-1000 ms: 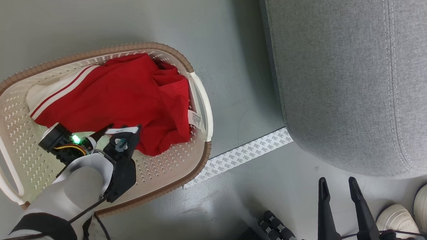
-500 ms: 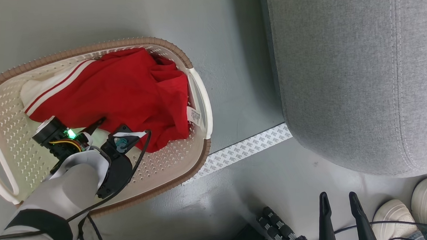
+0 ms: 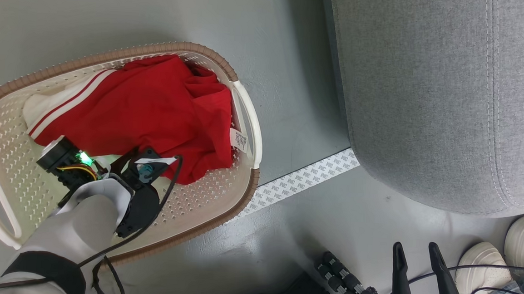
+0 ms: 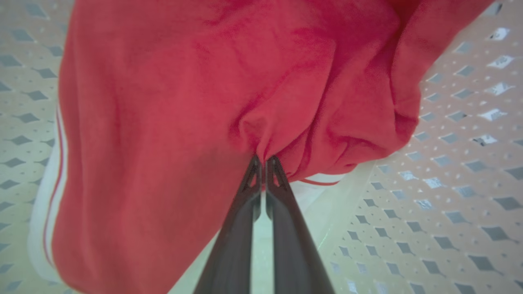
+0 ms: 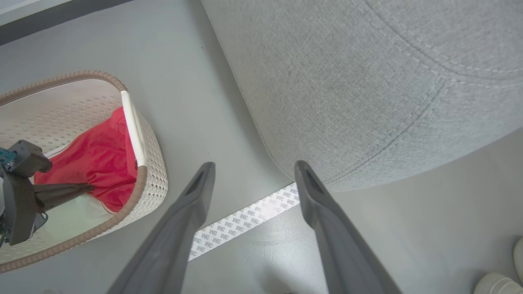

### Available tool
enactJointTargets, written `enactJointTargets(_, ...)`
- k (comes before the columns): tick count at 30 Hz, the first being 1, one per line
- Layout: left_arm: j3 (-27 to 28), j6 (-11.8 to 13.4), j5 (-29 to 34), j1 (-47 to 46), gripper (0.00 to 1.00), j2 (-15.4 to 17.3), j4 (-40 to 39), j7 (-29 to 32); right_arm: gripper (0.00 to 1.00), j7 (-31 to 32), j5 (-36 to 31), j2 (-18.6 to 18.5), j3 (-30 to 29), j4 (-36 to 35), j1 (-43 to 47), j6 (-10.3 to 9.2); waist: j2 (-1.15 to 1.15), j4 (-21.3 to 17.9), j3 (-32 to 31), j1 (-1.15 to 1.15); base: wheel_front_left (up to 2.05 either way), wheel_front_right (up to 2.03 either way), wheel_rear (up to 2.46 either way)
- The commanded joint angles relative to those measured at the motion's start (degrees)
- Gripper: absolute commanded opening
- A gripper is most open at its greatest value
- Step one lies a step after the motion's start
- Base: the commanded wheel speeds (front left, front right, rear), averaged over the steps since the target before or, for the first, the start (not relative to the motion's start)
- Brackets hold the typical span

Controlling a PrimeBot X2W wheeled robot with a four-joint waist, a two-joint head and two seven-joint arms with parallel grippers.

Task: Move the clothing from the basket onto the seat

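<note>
Left tool (image 4: 263, 160) now tight on clothing (image 4: 163, 102)

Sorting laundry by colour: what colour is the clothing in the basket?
The clothing is red with white stripes, best in head view.

Floor (image 3: 115, 11): smooth grey-green, glossy in patches. On it stand an oval cream basket (image 3: 172, 47) with a brown rim at the left and a grey seat (image 3: 429, 93) at the right, apart, with a strip of white printed tape (image 3: 305, 177) stuck flat between them. Two white shoes (image 3: 477, 271) stand at the lower right, near the seat
</note>
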Motion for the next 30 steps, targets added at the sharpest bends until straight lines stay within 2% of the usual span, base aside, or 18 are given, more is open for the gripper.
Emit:
enactJointTargets(1,0.0,-0.4,-0.7,0.2,0.0,0.7,0.3,-0.5,1.0,-0.2,0.4,0.2,0.0,0.7,-0.9,0.0,0.0,-0.1,0.0,0.0,0.0,0.0,0.0)
enactJointTargets(6,1.1,-0.7,-2.4,0.6,0.0,1.6,0.3,-1.3,1.0,-0.2,0.6,0.2,0.7,1.5,-2.4,0.0,0.0,-0.7,-0.2,0.0,0.0,0.0,0.0)
enactJointTargets(15,4.3,-0.6,-6.5,3.6,0.0,6.6,0.3,-4.4,1.0,-0.3,2.6,0.2,5.7,6.7,-12.5,0.0,0.0,-4.5,-5.8,0.0,0.0,0.0,0.0)
enactJointTargets(20,7.4,-1.8,-10.1,5.4,0.0,5.6,-1.8,-4.8,1.0,-0.2,2.4,0.1,5.1,10.6,-16.4,0.0,0.0,-2.2,-12.2,0.0,0.0,0.0,0.0)
enactJointTargets(25,8.4,-3.3,-10.6,8.1,0.0,5.2,-5.2,-4.8,1.0,-0.2,2.6,0.1,4.7,14.2,-20.8,0.0,0.0,0.0,-18.7,0.0,0.0,0.0,0.0)
enactJointTargets(30,10.0,-2.9,-10.8,13.4,0.0,3.1,-9.5,-4.8,1.0,-0.2,1.7,0.1,4.6,16.7,-22.2,0.0,0.0,3.0,-26.3,0.0,0.0,0.0,0.0)
